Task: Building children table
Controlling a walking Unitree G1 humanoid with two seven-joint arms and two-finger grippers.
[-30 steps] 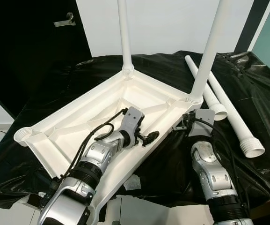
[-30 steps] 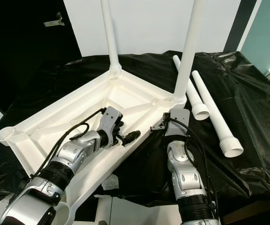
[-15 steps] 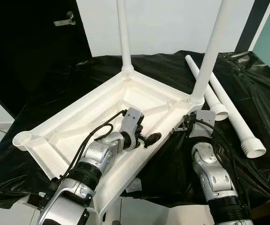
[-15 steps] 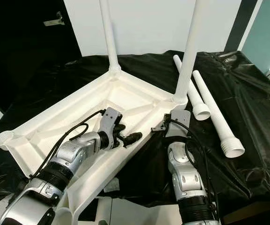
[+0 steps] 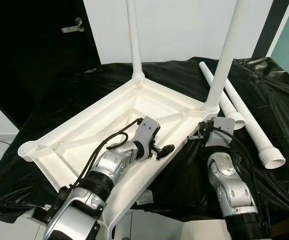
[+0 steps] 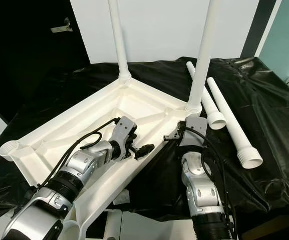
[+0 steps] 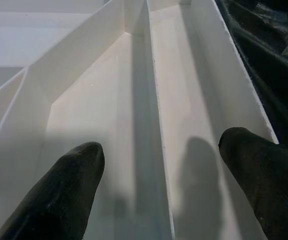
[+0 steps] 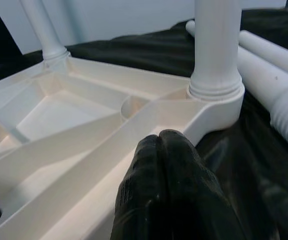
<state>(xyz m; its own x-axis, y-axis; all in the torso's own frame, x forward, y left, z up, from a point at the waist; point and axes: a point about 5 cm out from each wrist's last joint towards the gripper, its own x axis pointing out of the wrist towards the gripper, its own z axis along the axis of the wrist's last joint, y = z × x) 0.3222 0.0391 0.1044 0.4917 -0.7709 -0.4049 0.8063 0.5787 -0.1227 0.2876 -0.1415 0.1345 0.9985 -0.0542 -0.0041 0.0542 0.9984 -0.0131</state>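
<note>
black sheeting (image 5: 264,100) over the work surface, white wall behind; upturned white tabletop (image 5: 84,135) on it, two legs (image 5: 134,40) screwed upright, two loose legs (image 5: 249,120) just beside. left gripper (image 5: 165,150) spread wide over a tabletop rib; right gripper (image 8: 166,165) pinched together near the corner socket.

White plastic children's table top (image 5: 89,132) lies upside down on black sheeting, ribbed underside up, tilted; two white legs (image 5: 226,55) stand upright in its far corner sockets — the near-left socket (image 5: 28,149) is open; two loose white legs (image 5: 252,125) lie side by side just beside it, threaded ends toward the robot
</note>
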